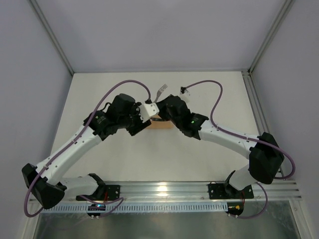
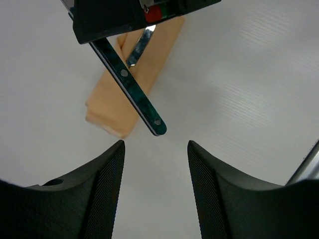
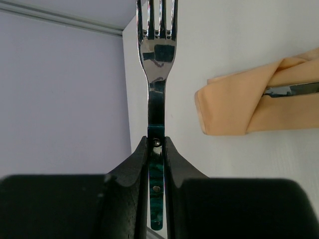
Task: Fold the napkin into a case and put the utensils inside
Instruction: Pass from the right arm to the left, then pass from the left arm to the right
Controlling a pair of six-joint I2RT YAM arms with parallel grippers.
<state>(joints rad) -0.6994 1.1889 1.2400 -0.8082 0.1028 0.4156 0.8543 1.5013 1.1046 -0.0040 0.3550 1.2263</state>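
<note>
The right gripper (image 3: 157,144) pinched the fork (image 3: 156,55) by its teal handle above the white table (image 2: 249,74). Beside it lay the folded peach case (image 3: 229,107) holding the knife (image 3: 294,89). The left gripper (image 2: 155,149) hovered nearby, fingers spread and empty, the right gripper covering part of the case from its side.

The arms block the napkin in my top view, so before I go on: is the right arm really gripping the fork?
Observer: Yes. The right gripper is shut on the fork by its teal handle, tines pointing away.
Operator: Is the case folded?
Observer: Yes, the case is folded, with the knife showing its silver end in the fold.
Operator: And the left jaws?
Observer: The left gripper is open, nothing between its jaws.
</note>
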